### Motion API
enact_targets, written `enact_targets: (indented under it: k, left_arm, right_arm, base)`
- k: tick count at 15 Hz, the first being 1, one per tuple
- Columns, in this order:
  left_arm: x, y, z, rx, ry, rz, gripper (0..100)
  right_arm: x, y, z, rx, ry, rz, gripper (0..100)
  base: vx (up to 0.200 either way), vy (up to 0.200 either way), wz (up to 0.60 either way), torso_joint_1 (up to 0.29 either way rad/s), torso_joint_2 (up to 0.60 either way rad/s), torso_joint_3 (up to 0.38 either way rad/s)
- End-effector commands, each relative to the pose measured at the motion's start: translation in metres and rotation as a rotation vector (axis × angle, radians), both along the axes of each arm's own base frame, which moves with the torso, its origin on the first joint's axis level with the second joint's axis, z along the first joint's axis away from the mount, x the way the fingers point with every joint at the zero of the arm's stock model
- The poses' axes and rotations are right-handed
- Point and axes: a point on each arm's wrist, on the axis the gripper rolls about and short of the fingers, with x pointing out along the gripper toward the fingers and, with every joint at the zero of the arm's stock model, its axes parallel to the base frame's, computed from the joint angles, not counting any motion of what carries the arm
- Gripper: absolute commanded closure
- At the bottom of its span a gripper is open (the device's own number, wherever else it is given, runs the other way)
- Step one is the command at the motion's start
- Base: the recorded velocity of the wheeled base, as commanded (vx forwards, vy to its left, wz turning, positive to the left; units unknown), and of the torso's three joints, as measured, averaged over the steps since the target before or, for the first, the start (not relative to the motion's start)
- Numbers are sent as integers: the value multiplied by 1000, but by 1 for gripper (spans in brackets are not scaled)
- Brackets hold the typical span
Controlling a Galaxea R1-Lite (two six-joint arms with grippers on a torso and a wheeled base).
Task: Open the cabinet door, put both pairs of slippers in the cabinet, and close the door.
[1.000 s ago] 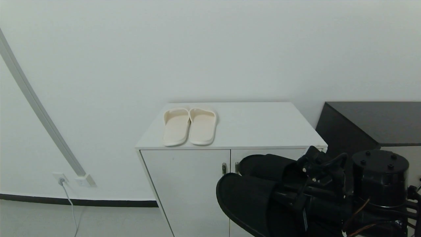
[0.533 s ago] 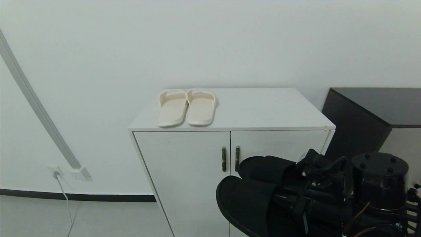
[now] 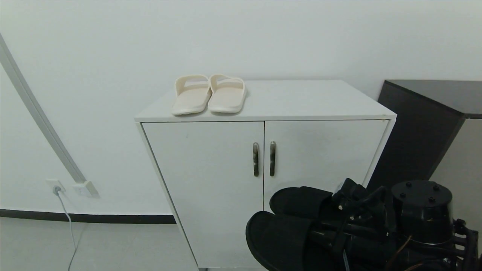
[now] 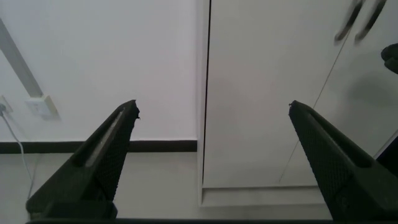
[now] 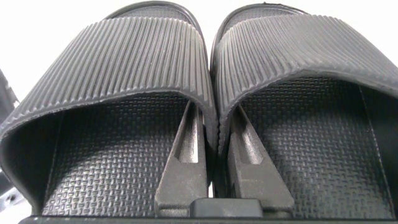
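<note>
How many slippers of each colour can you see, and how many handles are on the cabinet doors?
cream slippers: 2
black slippers: 2
door handles: 2
Total: 6

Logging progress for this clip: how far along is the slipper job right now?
Nothing is finished. Both cabinet doors are shut. In hand: the right gripper is shut on the black slippers, held low in front of the doors. The left gripper is open and empty. Left to do: open a door, stow the black pair, fetch the cream slippers from the cabinet top, stow them, and close the door.
</note>
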Motion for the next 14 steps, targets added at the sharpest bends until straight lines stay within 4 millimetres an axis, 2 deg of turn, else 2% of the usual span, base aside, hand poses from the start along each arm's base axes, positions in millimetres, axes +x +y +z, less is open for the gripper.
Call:
enact_targets:
  k: [1,10,14]
  left_arm:
    - [0,0,0,1,1,0,0]
    - [1,0,0,1,10,-14,0]
    - [1,0,0,1,15,-17,0]
  right_arm:
    - [-2,1,-3,-3,11,20,100]
    - [-8,0,-15,-24,25,31,100]
    - [-8,0,-15,-23,24,32,100]
  base:
    - [0,0,0,-139,466,344]
    - [0,0,0,-70,441,366]
    - [0,0,0,-1,38,27]
